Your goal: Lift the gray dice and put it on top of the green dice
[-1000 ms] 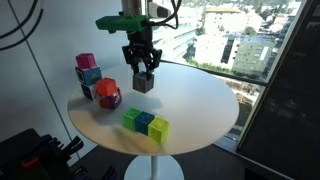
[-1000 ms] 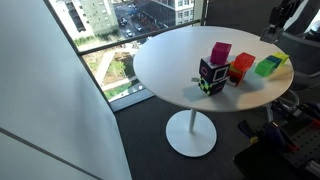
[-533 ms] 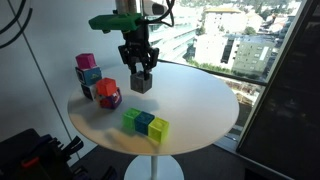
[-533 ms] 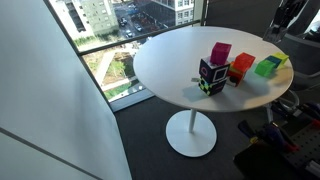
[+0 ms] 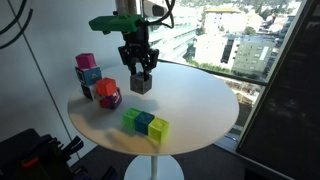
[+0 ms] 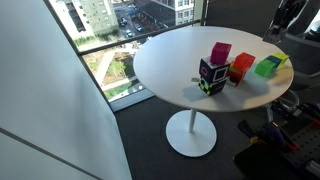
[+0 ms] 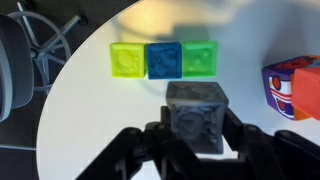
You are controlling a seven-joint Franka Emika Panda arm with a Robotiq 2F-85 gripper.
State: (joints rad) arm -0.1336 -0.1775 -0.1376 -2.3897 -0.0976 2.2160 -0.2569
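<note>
My gripper [image 5: 141,76] is shut on the gray dice [image 5: 141,84] and holds it in the air above the white round table [image 5: 200,100]. In the wrist view the gray dice [image 7: 196,115] sits between the two dark fingers [image 7: 196,135]. The green dice [image 5: 131,119] stands at one end of a row of three cubes near the table's front edge, below and in front of the gripper. In the wrist view the green dice [image 7: 200,58] is just beyond the held dice. It also shows in an exterior view [image 6: 266,67]. There the arm [image 6: 284,16] is only partly in frame.
A blue cube [image 5: 145,124] and a yellow cube [image 5: 159,130] complete the row beside the green dice. A magenta cube [image 5: 85,62], a teal cube [image 5: 91,75], a red cube [image 5: 88,89] and a purple block [image 5: 109,96] cluster at the table's side. Windows line one side of the table.
The gripper, with the gray dice in it, has shifted slightly sideways over the last second. The cubes on the table have not moved.
</note>
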